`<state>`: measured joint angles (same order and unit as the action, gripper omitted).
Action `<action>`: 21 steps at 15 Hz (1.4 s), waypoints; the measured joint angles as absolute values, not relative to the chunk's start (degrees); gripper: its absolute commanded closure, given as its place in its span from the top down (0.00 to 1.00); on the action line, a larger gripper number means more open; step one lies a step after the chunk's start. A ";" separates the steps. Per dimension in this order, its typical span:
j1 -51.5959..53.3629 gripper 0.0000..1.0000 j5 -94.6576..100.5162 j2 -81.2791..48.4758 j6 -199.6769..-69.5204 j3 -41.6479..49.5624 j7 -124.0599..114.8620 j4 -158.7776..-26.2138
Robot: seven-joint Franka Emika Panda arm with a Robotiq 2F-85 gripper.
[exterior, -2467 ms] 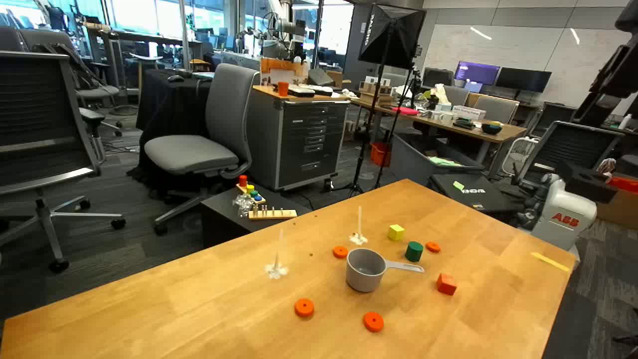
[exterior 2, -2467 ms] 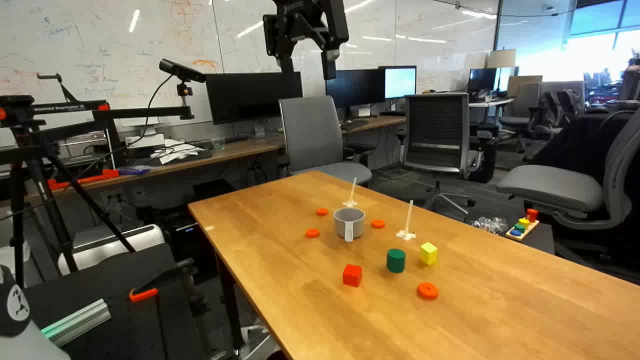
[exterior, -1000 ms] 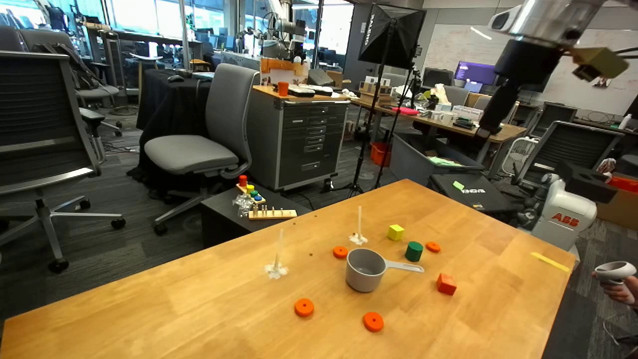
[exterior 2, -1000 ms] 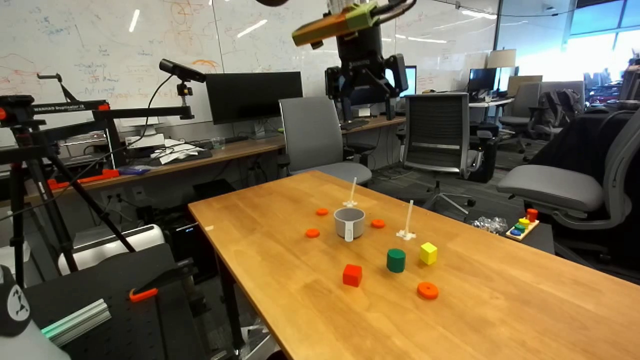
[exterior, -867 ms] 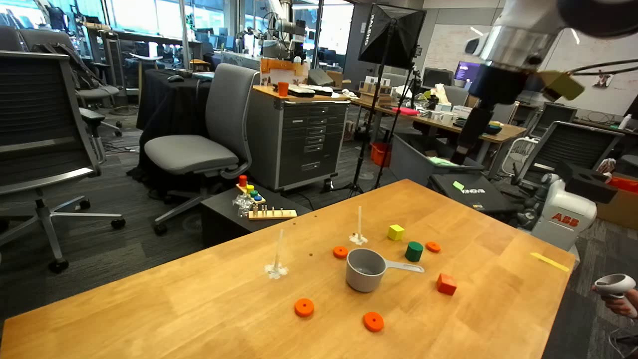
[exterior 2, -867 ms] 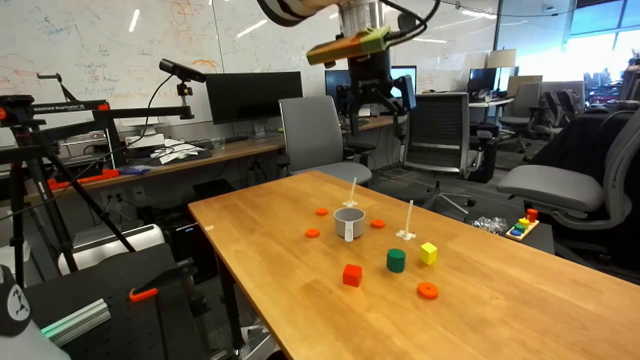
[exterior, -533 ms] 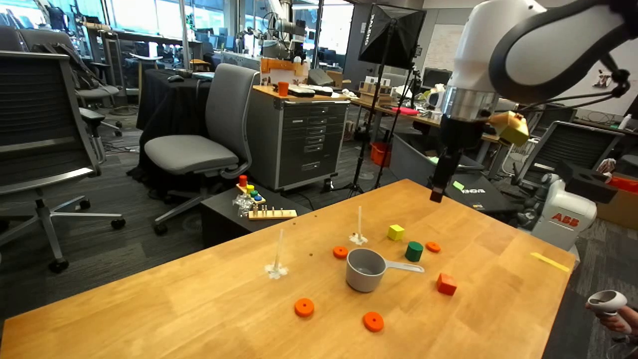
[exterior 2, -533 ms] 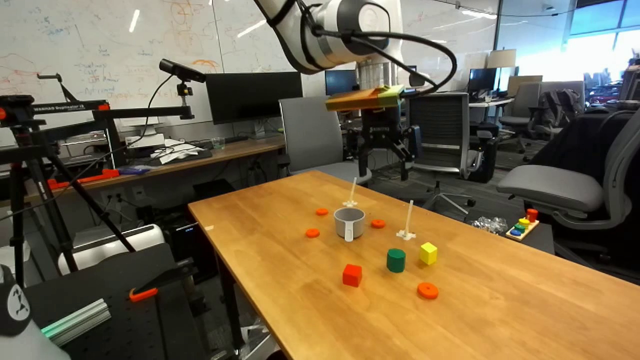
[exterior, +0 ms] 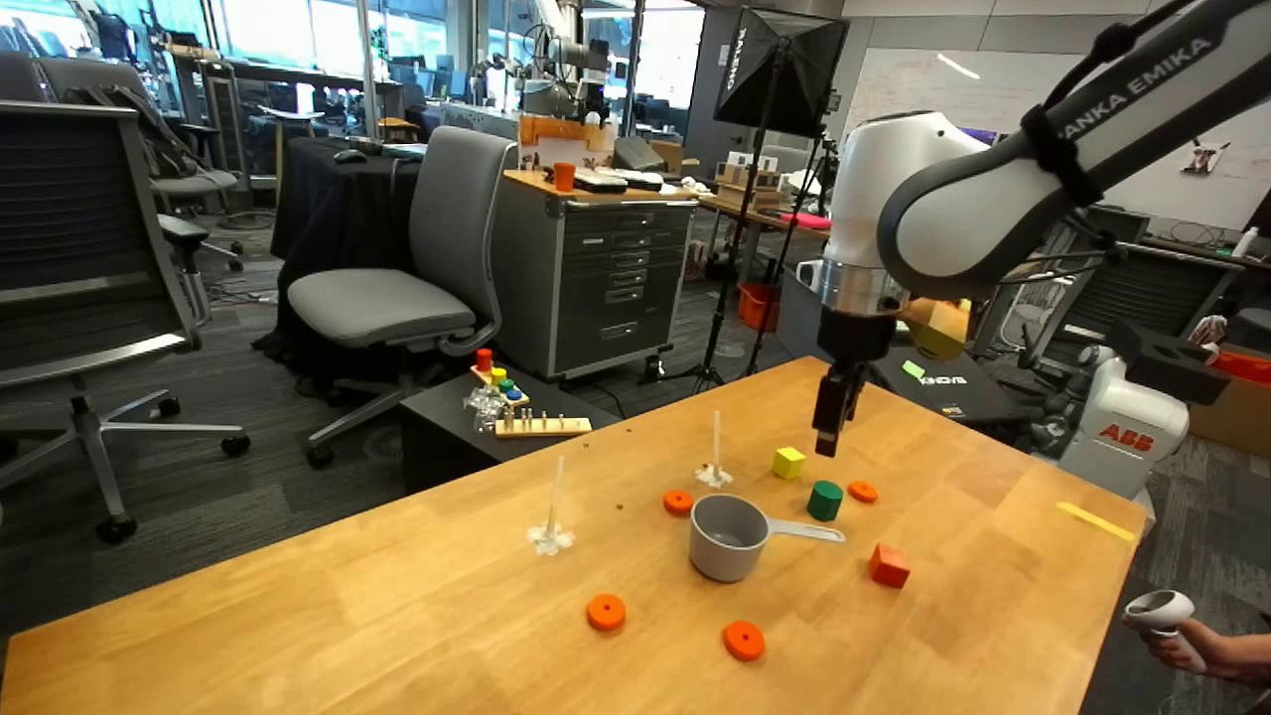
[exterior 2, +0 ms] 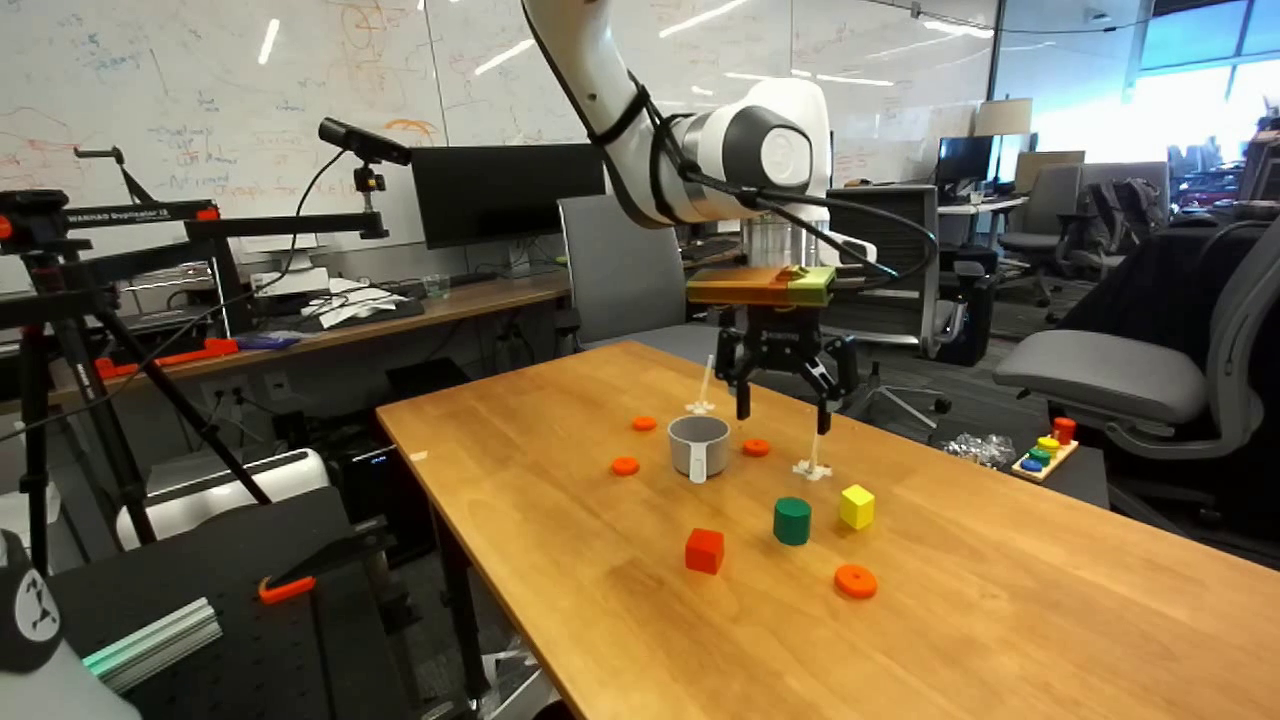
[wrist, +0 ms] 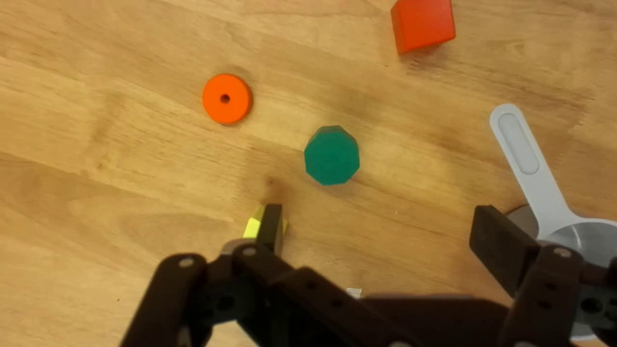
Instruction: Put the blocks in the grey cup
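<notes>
The grey cup (exterior: 728, 544), with a long handle, stands upright on the table, also in an exterior view (exterior 2: 699, 447). Around it lie a red cube (exterior: 890, 567), a green cylinder (exterior: 824, 501), a yellow cube (exterior: 788, 463) and several orange discs (exterior: 744, 641). My gripper (exterior 2: 783, 415) is open and empty, pointing down above the table. In the wrist view, the gripper (wrist: 378, 214) has its left finger partly covering the yellow cube (wrist: 251, 228) and its right finger partly covering the cup (wrist: 590, 238). The green cylinder (wrist: 331, 156) shows ahead of the gap between the fingers.
Two thin upright sticks (exterior: 716, 444) (exterior: 559, 501) on white bases stand on the table (exterior: 328, 616) near one long edge. A low black stand (exterior: 447, 437) with toys is beside that edge. A hand holds a white controller (exterior: 1160, 609) beyond the table.
The arm has come into view from above and lowered toward the table, near the yellow cube and green cylinder. The gripper stays open. The blocks and cup have not moved.
</notes>
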<state>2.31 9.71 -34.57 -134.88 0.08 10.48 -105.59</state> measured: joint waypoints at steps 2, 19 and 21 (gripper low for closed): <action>2.31 1.00 9.71 -37.48 -134.50 0.09 10.48 -102.48; 2.17 1.00 10.06 -45.05 -131.95 1.92 10.16 -97.28; 2.18 1.00 10.12 -45.49 -131.90 1.94 10.16 -97.36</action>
